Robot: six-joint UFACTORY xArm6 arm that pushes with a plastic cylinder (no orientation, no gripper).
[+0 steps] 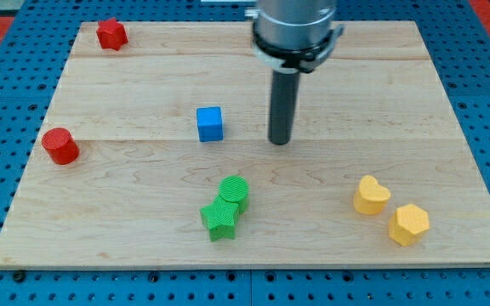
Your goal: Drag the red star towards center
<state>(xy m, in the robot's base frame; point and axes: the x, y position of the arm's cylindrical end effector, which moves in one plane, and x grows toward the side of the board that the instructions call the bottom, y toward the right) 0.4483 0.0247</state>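
The red star [111,34] lies at the view's top left corner of the wooden board [143,85]. My tip [280,141] stands near the board's middle, far to the right of and below the red star, with nothing touching it. The blue cube [210,123] is just left of my tip, a short gap between them. A red cylinder [59,146] sits near the board's left edge.
A green cylinder [234,189] and a green star [220,218] touch each other below my tip. A yellow heart-like block [370,195] and a yellow hexagon [409,224] sit at the lower right. Blue pegboard surrounds the board.
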